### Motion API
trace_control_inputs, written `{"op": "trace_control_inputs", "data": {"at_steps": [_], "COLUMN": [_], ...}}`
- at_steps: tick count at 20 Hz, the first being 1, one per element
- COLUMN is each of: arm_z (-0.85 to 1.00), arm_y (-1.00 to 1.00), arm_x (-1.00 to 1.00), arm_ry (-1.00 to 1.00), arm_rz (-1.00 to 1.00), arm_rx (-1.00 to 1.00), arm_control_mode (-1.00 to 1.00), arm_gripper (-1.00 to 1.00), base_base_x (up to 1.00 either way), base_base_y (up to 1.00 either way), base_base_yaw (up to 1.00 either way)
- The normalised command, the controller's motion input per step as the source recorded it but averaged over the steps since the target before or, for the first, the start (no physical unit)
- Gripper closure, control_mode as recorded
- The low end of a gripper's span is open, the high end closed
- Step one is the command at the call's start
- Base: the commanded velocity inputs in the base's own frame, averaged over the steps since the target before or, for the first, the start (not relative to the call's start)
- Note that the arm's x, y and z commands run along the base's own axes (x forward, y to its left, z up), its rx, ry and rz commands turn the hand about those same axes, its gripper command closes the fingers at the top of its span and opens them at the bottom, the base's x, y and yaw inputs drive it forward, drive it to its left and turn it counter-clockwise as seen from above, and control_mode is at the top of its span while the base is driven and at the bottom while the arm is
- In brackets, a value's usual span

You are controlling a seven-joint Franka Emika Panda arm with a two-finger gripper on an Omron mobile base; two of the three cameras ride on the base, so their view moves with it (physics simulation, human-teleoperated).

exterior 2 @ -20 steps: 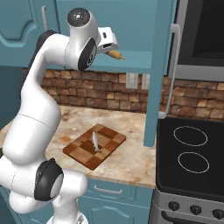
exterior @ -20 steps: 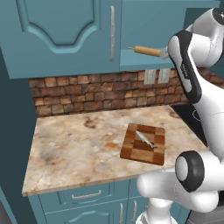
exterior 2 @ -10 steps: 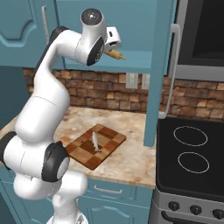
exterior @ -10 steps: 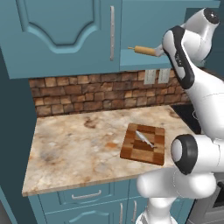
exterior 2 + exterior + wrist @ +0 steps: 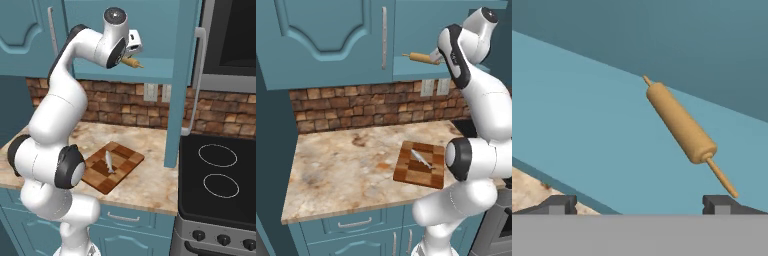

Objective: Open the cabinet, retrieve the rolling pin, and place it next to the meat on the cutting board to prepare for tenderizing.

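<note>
A: Up close, what had changed?
B: The gripper (image 5: 639, 202), jaws spread and empty, had edged nearer the rolling pin (image 5: 681, 124).
A: And beyond?
B: The pin lay on the opened cabinet (image 5: 421, 25) shelf, ungrasped; the meat (image 5: 420, 157) waited on the cutting board (image 5: 406, 172).

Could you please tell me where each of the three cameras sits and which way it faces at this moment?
Left base view: behind the arm's left, looking forward and down at the counter, board and cabinet; the arm rises at lower right.
Right base view: behind the arm's right, facing the same counter plus the stove; the arm rises at lower left.
Hand view: on the hand, looking along the open gripper into the cabinet shelf at the rolling pin; fingertips show.
Both base views share the board, meat and rolling pin.
</note>
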Motion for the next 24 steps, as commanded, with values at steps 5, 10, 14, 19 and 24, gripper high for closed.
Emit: {"op": "trace_control_inputs", "data": {"at_steps": [5, 10, 14, 19, 24], "arm_z": [-0.11, -0.12, -0.12, -0.11, -0.05], "arm_y": [-0.09, -0.08, -0.06, -0.03, -0.03], "arm_x": [0.26, 0.23, 0.24, 0.3, 0.42], "arm_ry": [0.0, 0.0, 0.0, 0.0, 0.0], "arm_rz": [0.05, 0.04, 0.04, 0.03, 0.03], "arm_rx": [0.0, 0.0, 0.0, 0.0, 0.0], "arm_control_mode": [-1.0, -1.0, -1.0, -1.0, -1.0], "arm_gripper": [-1.0, -1.0, -1.0, -1.0, -1.0], "base_base_x": [0.0, 0.0, 0.0, 0.0, 0.0], "base_base_y": [0.0, 0.0, 0.0, 0.0, 0.0], "base_base_yaw": [0.0, 0.0, 0.0, 0.0, 0.0]}}
